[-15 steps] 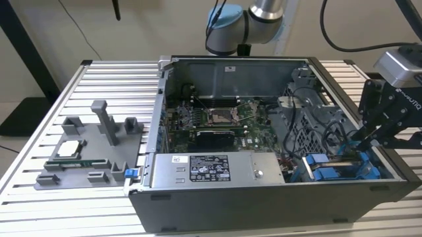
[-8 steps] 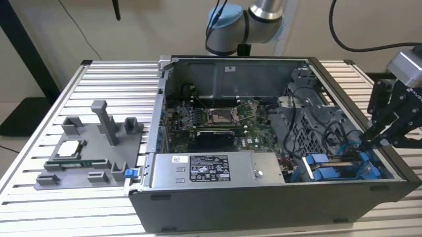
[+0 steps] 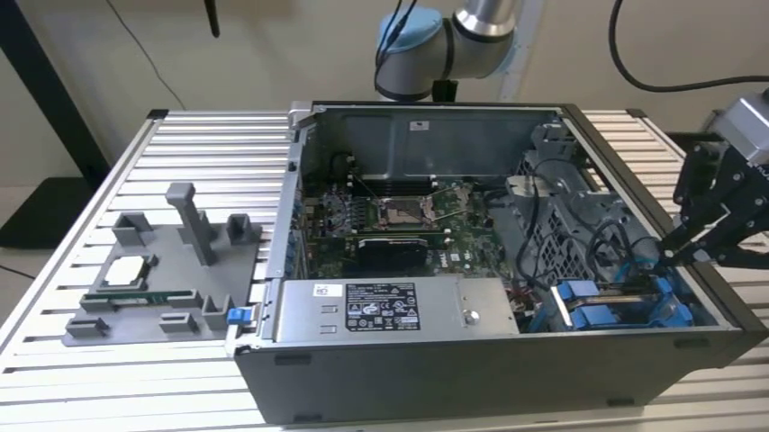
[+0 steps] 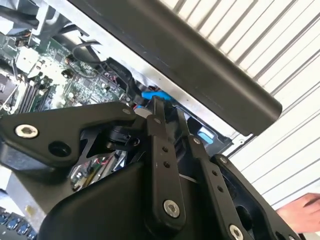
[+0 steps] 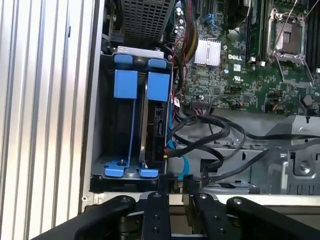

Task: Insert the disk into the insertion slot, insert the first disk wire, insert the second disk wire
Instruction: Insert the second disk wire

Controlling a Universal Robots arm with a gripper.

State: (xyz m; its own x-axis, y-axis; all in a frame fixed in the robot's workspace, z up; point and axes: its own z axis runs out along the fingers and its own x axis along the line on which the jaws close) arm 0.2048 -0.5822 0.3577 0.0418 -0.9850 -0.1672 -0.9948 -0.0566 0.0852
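The slatted aluminium table [image 3: 121,382] carries an open computer case [image 3: 481,373] lying on its side. A grey fixture plate [image 3: 168,279] sits just beside it, toward the exterior view's left.

Silver arm [image 3: 487,16], pale blue joint caps [image 3: 402,36], black gripper [image 5: 175,185] with silver screw heads [image 4: 171,208]

The disk [image 5: 156,125] sits edge-on, mostly hidden inside the insertion slot [image 5: 95,130]

One disk [image 5: 156,122]; two blue carriers [image 5: 125,84], apparently; one computer case [image 3: 481,378].
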